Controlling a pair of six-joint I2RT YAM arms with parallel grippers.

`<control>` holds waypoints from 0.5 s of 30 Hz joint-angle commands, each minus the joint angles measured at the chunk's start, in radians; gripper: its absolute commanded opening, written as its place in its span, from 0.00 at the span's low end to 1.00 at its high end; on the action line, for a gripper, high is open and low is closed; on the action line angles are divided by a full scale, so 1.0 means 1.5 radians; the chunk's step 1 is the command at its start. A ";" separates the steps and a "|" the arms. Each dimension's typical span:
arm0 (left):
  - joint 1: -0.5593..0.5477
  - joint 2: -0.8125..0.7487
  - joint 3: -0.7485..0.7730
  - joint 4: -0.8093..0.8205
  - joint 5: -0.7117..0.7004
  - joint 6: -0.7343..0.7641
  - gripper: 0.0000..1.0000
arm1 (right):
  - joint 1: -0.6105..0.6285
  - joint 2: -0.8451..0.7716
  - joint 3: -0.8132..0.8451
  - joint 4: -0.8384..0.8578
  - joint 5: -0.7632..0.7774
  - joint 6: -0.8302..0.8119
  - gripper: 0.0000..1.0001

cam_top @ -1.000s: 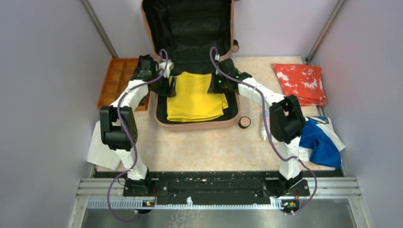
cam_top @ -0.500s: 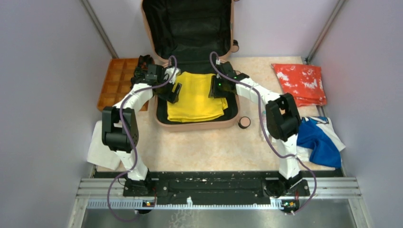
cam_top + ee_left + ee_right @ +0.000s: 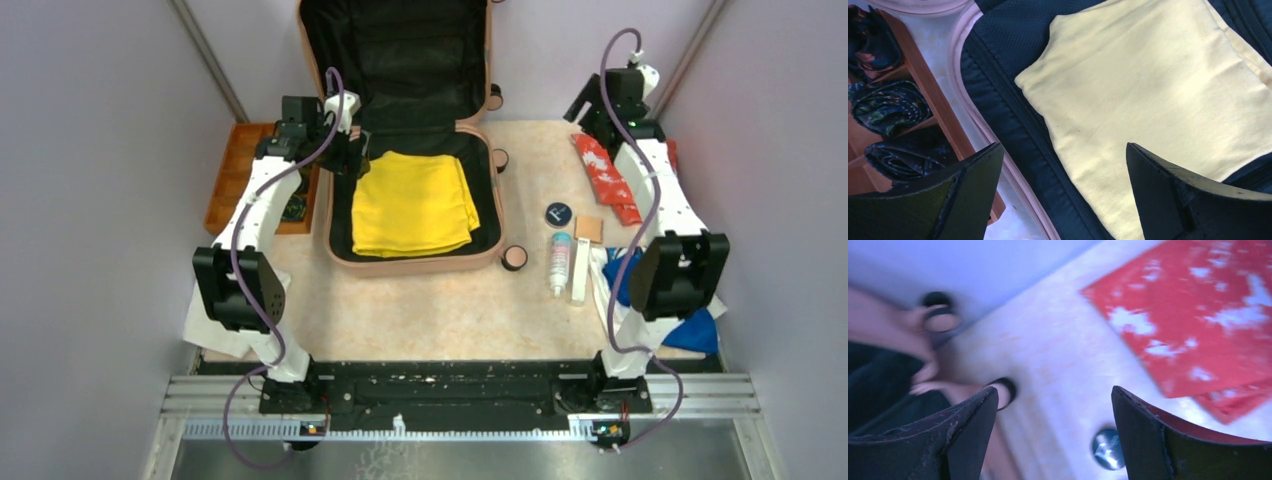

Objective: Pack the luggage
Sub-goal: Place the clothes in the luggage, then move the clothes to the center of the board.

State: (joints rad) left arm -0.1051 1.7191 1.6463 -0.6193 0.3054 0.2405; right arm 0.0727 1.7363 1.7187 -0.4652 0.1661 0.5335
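Observation:
The peach-pink luggage (image 3: 415, 264) lies open at the back of the table, its black-lined lid leaning on the wall. A folded yellow cloth (image 3: 415, 205) lies flat in its base. My left gripper (image 3: 345, 160) hovers open over the luggage's left rim; in the left wrist view its jaws (image 3: 1063, 150) span the pink rim (image 3: 979, 125) and the cloth's edge (image 3: 1148, 85), holding nothing. My right gripper (image 3: 590, 110) is raised at the back right, open and empty. Its jaws (image 3: 1054, 390) hang above bare table beside the red cloth (image 3: 1198, 315); that view is blurred.
An orange tray (image 3: 235, 175) with dark rolled fabrics (image 3: 893, 102) sits left of the luggage. Right of it lie a red-and-white cloth (image 3: 610, 180), a round dark tin (image 3: 558, 213), a small bottle (image 3: 560, 262), a white tube (image 3: 581, 272) and a blue cloth (image 3: 700, 325). A white cloth (image 3: 205, 325) lies front left.
My right gripper opened, left the yellow cloth and swung away to the back right. My left gripper opened wider and rose almost straight up. The cloth stays in the luggage.

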 commanded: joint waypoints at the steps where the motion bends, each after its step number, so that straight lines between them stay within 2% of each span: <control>1: -0.002 0.018 0.020 -0.030 0.031 -0.004 0.98 | 0.025 0.125 0.059 -0.084 0.253 -0.077 0.86; 6: -0.003 0.018 -0.006 -0.026 0.057 -0.012 0.98 | 0.007 0.249 0.172 -0.129 0.315 -0.098 0.89; 11: -0.005 0.007 -0.033 -0.014 0.062 -0.019 0.98 | -0.016 0.291 0.176 -0.110 0.266 -0.084 0.89; 15: -0.005 -0.003 -0.048 -0.007 0.061 -0.012 0.98 | -0.039 0.327 0.188 -0.122 0.270 -0.078 0.89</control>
State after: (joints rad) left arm -0.1074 1.7458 1.5932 -0.6563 0.3725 0.2291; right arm 0.0505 2.2070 1.9198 -0.6437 0.5304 0.4183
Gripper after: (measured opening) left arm 0.986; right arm 0.888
